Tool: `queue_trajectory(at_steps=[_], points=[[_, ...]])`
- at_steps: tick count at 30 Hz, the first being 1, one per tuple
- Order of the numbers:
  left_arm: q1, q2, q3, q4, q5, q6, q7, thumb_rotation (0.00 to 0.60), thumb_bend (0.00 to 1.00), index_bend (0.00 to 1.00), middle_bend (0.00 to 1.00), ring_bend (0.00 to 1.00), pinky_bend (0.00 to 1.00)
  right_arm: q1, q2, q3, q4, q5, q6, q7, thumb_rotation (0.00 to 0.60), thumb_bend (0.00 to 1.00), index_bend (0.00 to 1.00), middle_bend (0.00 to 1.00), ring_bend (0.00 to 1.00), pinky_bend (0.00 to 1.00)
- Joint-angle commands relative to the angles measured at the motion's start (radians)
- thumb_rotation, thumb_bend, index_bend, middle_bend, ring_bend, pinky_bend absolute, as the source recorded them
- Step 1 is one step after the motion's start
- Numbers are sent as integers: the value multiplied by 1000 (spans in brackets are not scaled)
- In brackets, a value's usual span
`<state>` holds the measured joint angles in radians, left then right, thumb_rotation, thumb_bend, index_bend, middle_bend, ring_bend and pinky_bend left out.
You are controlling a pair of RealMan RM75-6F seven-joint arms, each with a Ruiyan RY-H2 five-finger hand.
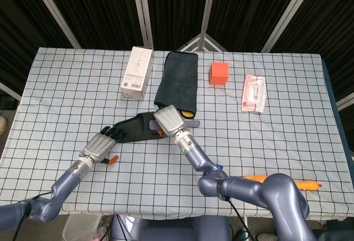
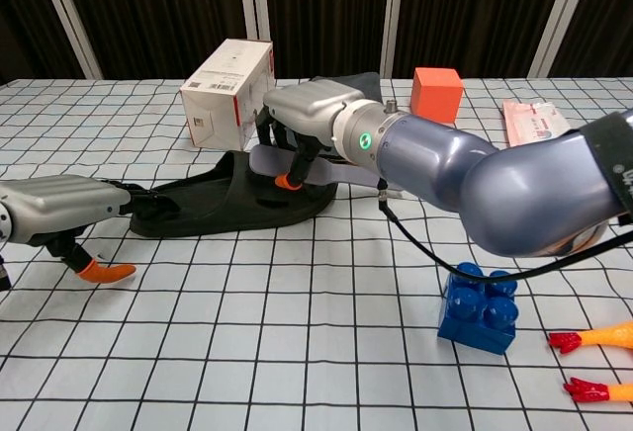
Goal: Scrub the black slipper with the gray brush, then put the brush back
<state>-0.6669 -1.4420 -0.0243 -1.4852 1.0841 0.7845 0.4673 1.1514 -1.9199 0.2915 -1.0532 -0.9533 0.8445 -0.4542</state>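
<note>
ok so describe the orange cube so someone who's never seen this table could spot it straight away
Start at the far edge of the checked table and find the dark folded cloth near the middle. The orange cube sits just right of it, before the pink and white packet. It is the only solid bright orange block, small and plain-faced, unlike the tall white box.

A white cloth gridded with black lines is spread over the desk [image 1: 66, 86]. A black slipper [image 2: 227, 204], a gray brush [image 2: 272, 161], an orange cube [image 1: 219, 73] and a blue brick [image 2: 482, 307] are seen on it.

Both arms are smooth, glossy blue-grey shells. The silver-grey metal right hand [image 2: 307, 115] has an orange fingertip, a green wrist light and a trailing black cable. The matching silver-grey left hand [image 2: 59, 209] also has an orange fingertip.
</note>
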Motion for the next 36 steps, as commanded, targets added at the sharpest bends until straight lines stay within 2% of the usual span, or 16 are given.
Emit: queue_trajectory(at_steps=[1,21,36], points=[[-2,0,1,-2,-2,3,1,451,524,0,53,17,45,0,1,1,-6,-2,0,-7,600,659,825,612,569,642],[-16,-1,15,-9,-13,16,4,451,524,0,53,17,45,25,-30,17,-39,5,-1,-68,600,660,832,617,573,643],[-18,6,26,-32,-23,35,17,452,524,0,53,17,46,-12,6,5,-26,13,-2,-66,600,661,832,618,573,643]])
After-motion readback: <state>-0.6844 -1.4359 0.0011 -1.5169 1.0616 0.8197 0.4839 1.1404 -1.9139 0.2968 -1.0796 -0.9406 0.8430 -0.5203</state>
